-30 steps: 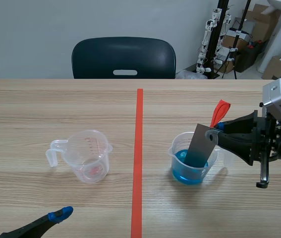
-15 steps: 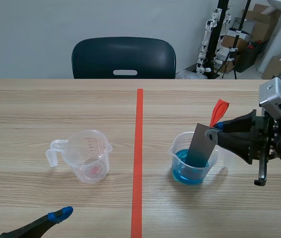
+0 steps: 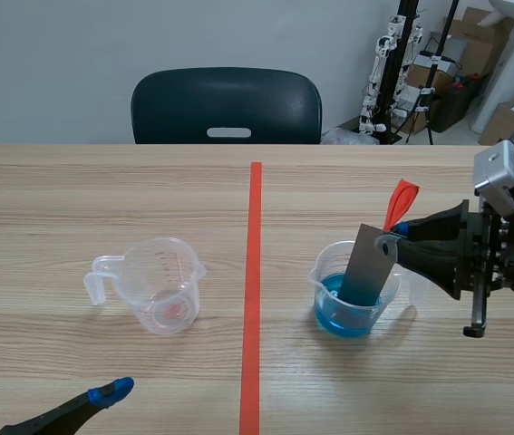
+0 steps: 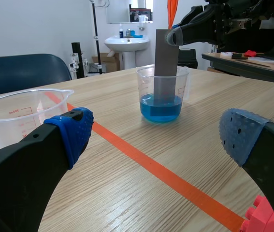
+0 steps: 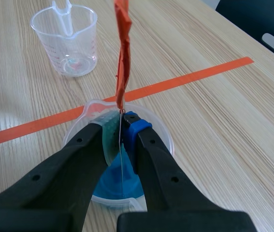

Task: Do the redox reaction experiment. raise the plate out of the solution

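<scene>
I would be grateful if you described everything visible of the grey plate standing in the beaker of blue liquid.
The plate is a thin, flat, grey rectangular sheet, metal by its look. It stands almost upright, leaning slightly, with its lower end in the blue solution inside the clear plastic beaker. The right gripper is shut on its upper corner, and an orange-red strip rises from the top edge.

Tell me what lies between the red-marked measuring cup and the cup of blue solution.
In the scene view, only the orange-red tape line, a mark, crosses the bare wood between the red-marked measuring cup and the cup of blue solution.
</scene>
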Robot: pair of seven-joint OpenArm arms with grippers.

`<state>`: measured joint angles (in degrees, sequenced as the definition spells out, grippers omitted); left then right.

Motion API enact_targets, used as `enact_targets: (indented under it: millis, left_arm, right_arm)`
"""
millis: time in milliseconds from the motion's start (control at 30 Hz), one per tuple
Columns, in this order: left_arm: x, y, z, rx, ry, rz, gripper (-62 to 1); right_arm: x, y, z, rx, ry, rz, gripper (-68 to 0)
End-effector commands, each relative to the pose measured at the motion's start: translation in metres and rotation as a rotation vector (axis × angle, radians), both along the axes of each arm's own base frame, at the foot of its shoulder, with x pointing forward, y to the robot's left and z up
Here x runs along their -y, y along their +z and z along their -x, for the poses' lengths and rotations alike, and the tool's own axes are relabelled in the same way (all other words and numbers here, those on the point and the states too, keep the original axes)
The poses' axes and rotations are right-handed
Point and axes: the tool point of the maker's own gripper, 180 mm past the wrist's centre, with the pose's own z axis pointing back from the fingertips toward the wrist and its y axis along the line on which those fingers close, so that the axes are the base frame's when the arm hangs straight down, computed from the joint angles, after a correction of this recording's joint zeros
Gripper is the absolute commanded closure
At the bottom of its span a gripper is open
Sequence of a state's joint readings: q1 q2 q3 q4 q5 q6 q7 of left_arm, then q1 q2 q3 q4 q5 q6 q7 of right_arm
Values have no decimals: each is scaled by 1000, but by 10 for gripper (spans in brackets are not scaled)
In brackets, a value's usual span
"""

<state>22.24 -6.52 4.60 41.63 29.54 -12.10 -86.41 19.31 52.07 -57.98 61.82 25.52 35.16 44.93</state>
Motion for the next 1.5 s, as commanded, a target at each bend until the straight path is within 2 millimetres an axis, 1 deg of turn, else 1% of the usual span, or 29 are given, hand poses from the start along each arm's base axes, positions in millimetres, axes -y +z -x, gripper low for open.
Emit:
enact_targets:
  millis: [0,167,400,500,600,733,833,967,1000,1100,1167,1300,1400,1467]
  left_arm:
    - [-3,10,2,40,0,31,-553]
    - [-3,10,2,40,0,31,-553]
    - [-3,10,3,37,0,30,-551]
    - [-11,7,10,16,2,16,-551]
    - [-29,4,19,-23,45,8,-551]
    - [-66,7,27,-59,136,-1,-550]
    - [-90,18,32,-57,178,-7,-550]
    - [-118,39,35,-36,217,-15,-545]
    - [-124,46,34,-27,225,-19,-514]
    - [-144,65,33,4,245,-39,-375]
    - [-154,77,31,33,246,-60,-308]
    - [-166,100,23,101,208,-118,-206]
    - [-173,120,12,174,177,-160,-95]
    - [-174,130,2,201,141,-187,-53]
  right_arm:
    - [4,3,-2,-1,-8,0,-6]
    - [5,8,-6,-1,-26,-23,-6]
    - [6,10,-9,5,-28,-11,-7]
    - [5,13,-9,-3,-18,-17,-7]
    - [6,17,-10,-22,-6,-26,-7]
    - [11,21,-19,-16,-28,-2,-7]
    - [10,26,-23,-3,-31,13,-7]
    - [3,34,-22,15,-8,21,-7]
    - [1,36,-21,20,-1,18,-7]
    - [-6,40,-21,14,6,13,-7]
    - [-9,42,-20,9,13,16,-7]
    - [-13,51,-18,18,22,6,-7]
    - [-14,60,-18,31,29,-2,-7]
    - [-15,65,-17,28,29,-3,-7]
